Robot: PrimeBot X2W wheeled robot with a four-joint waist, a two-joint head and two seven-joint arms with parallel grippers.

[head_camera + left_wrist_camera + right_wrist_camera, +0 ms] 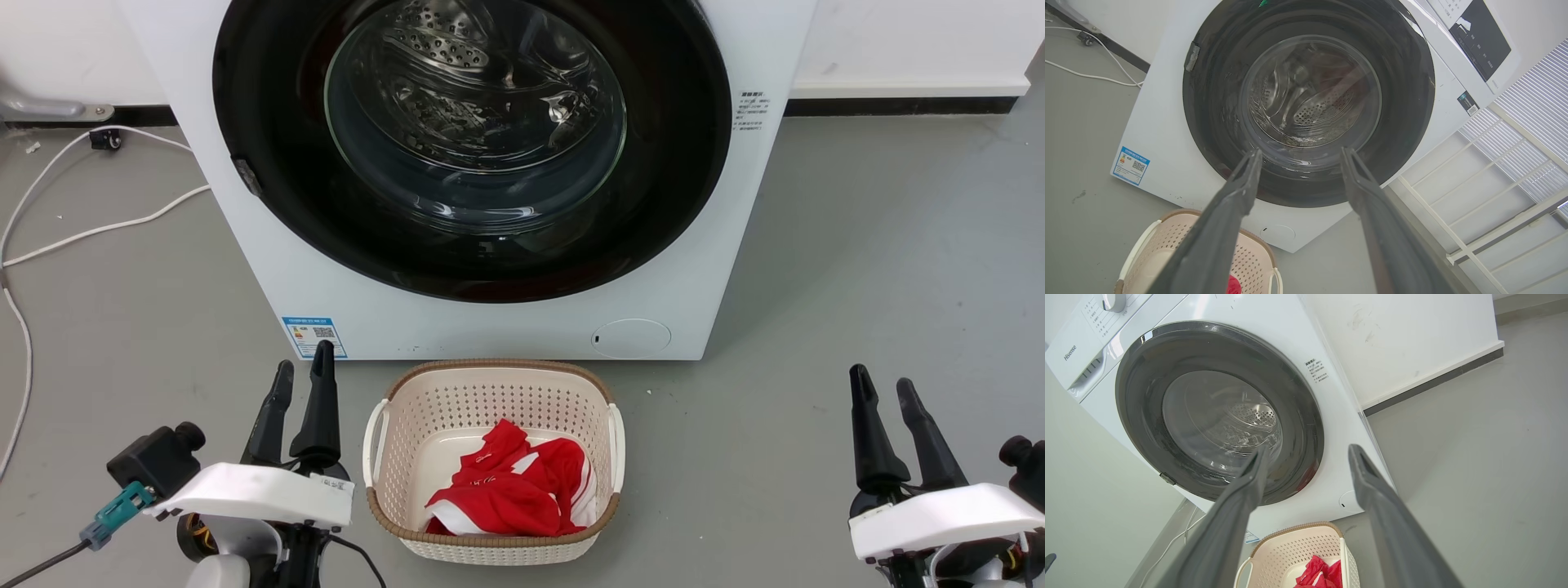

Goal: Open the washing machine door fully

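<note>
As I look down, washing machine stands ahead, washing machine door shut flush on its front.
Basket just before it; left gripper and right gripper low either side, fingers apart, aimed machine-ward, touching nothing.

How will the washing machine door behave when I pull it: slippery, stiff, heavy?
The washing machine door looks glossy, so a grip would probably slip on its black face; the small grey tab at its rim seems the likelier purchase. As a rigid disc with bulging glass, it should swing as one piece and likely feel heavy.
</note>
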